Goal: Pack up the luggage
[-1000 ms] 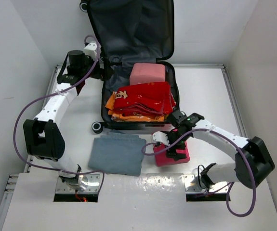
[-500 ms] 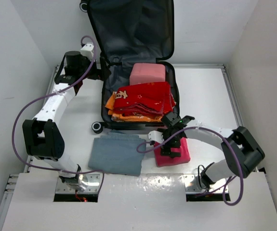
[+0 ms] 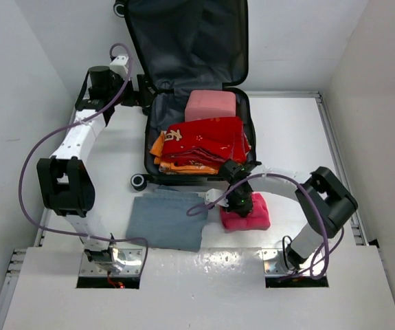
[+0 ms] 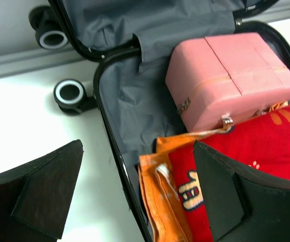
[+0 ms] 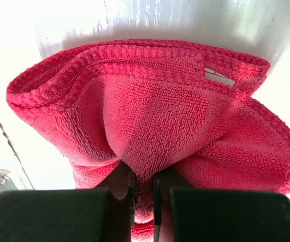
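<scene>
Our right claw pinches the pink towel on the counter; our left claw, spread wide, hovers over the open luggage mid-counter, whose red cloth bears unreadable yellow print.

Lab rig: white walls, white table.

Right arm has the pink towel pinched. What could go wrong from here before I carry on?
The right pincer is shut on just a small fold of the pink towel; the rest may sag, unfold and snag the luggage rim going in.
The red cloths already lie piled in the luggage; the towel could slide off.
The left pincer, open above the luggage rim, might knock it.
</scene>
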Controlling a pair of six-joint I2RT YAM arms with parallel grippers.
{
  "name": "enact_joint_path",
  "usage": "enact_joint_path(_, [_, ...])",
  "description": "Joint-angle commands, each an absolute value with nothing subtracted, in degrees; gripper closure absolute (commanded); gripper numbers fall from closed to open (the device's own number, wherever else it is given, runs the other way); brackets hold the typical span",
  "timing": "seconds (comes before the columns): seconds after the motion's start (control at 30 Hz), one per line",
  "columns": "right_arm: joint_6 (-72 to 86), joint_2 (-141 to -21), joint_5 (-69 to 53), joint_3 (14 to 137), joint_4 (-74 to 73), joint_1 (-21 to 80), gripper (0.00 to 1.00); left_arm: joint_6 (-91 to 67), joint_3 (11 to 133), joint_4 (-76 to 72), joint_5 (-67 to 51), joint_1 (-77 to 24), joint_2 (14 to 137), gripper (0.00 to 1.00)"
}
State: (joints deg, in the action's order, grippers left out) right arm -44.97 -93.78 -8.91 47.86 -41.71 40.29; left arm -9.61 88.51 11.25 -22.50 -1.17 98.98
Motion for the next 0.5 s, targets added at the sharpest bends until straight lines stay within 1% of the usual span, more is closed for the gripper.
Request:
enact_joint_path(0.0, [-45.17,-96.42,-9.99,48.41,-40.07,39.56,1.0,-10.2,92.63,9.76,-24.79,-0.18,100.01,0.05])
enact_joint_path(0.07, [-45.79,-92.73,-14.73,52.1,-45.6,37.89,1.0,-10.2,93.43,9.76,-24.79,-0.18,100.55,0.05])
enact_joint_path(0.1, [-46.05,-91.59,-18.42,57.77,-47.36,37.71,1.0,-10.2,93.43,9.76,-24.79,0.35,100.55,0.05])
enact_joint_path(0.13, [-46.23,-88.97,-22.46,60.09,-52.85,37.18,1.0,-10.2,93.43,9.76,-24.79,0.35,100.55,0.05])
enact_joint_path(0.2, [-45.18,-87.9,-27.83,67.65,-56.05,35.86,1.0,-10.72,92.73,9.14,-24.79,0.35,100.55,0.05])
enact_joint_path(0.23, [-44.39,-88.15,-31.08,76.72,-58.16,35.69,1.0,-10.72,92.03,8.44,-24.79,0.35,100.55,0.05])
enact_joint_path(0.3, [-42.38,-89.73,-34.44,83.29,-60.55,35.07,1.0,-11.33,91.41,7.73,-24.79,0.35,100.55,0.05])
enact_joint_path(0.33, [-39.84,-92.78,-38.37,92.98,-60.99,34.55,1.0,-11.34,91.41,7.21,-24.79,0.35,100.55,0.05])
enact_joint_path(0.4, [-33.16,-95.96,-41.55,98.5,-58.28,32.97,1.0,-11.34,91.41,7.21,-24.79,0.35,100.02,0.05])
enact_joint_path(0.43, [-21.91,-97.54,-42.53,104.09,-49.74,31.91,1.0,-11.34,91.41,7.21,-24.09,0.96,100.02,0.05])
enact_joint_path(0.47, [-17.53,-98.34,-42.71,105.54,-45.83,31.9,1.0,-11.34,91.41,7.21,-24.08,1.49,99.5,0.05])
